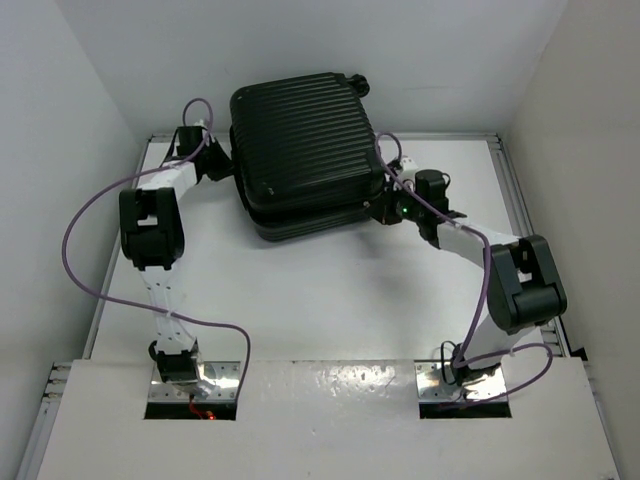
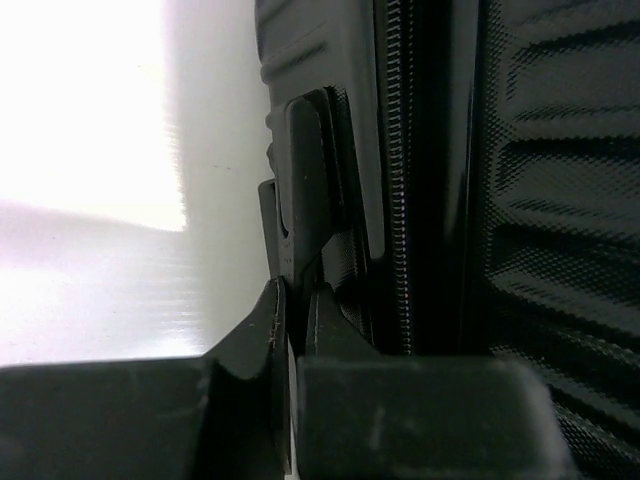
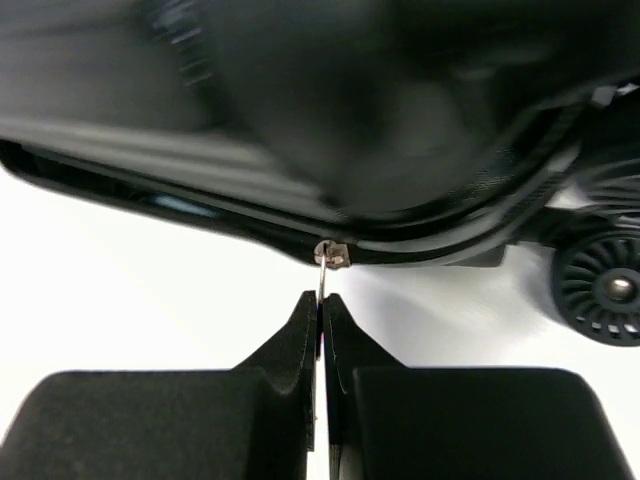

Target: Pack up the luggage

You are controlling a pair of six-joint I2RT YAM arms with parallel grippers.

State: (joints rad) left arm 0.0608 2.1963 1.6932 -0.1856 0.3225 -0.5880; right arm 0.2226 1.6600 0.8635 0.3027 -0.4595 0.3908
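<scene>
The suitcase [image 1: 305, 150] lay lid-down at the far middle of the table [image 1: 330, 300]. The right gripper [image 3: 321, 305] pinched its zipper pull [image 3: 322, 272], likely for zipping. The left gripper [image 2: 293, 300] clamped a black tab [image 2: 305, 170], seemingly to steady it.

One luggage [image 1: 305, 140]. Two arms: left arm [image 1: 150, 225], right arm [image 1: 520, 280]. Two purple cables [image 1: 68, 235]. One zipper pull [image 3: 325, 262]. One wheel [image 3: 600, 290] clear; possibly a second at the far corner, too dark.
</scene>
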